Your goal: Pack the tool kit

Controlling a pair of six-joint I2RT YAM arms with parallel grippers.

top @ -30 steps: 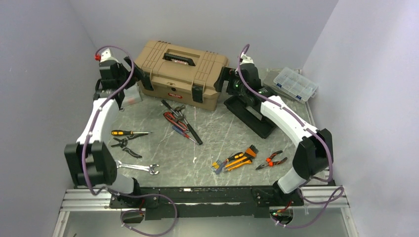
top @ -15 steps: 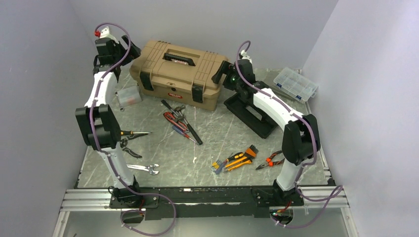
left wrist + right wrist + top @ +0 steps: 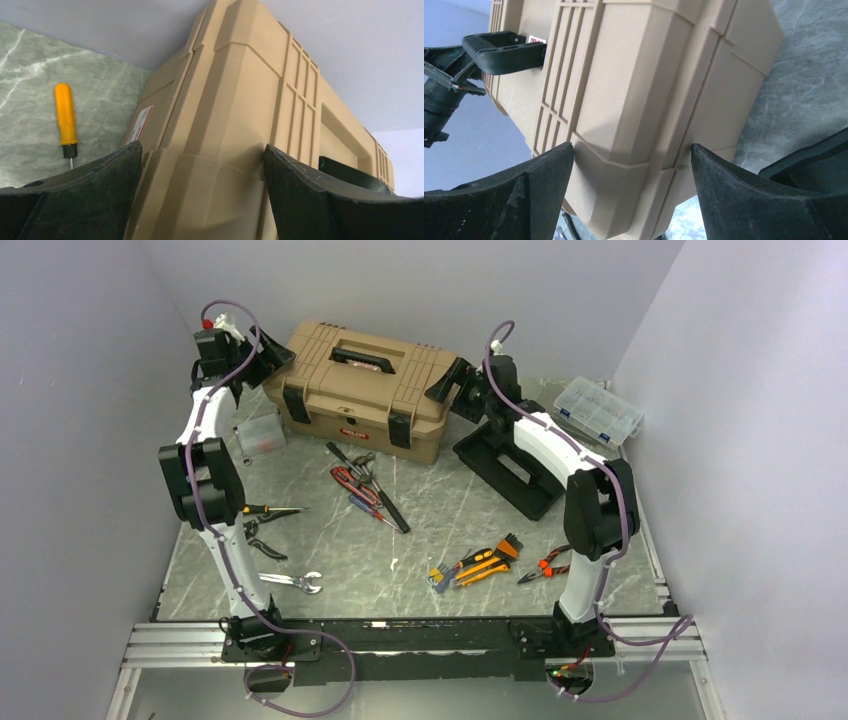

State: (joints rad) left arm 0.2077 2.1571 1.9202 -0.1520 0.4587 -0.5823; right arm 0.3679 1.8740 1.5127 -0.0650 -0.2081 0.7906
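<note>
Seemingly touching its walls, the left gripper (image 3: pixel 201 150) and right gripper (image 3: pixel 632 150) stood spread wide astride opposite ends of the closed tan toolbox (image 3: pixel 360 380), clamped or not I could not tell, at the far side of the table (image 3: pixel 450 505).

The tan toolbox (image 3: pixel 362 390) stands shut at the counter's (image 3: pixel 440 510) far edge, with black latches (image 3: pixel 400 427) and a red label (image 3: pixel 350 424) on its front and a black handle (image 3: pixel 362 359) flat on the lid. A black insert tray (image 3: pixel 510 486) lies beside it toward the right edge. Hand tools (image 3: pixel 365 485) lie scattered loose between the toolbox and the near edge.
</note>
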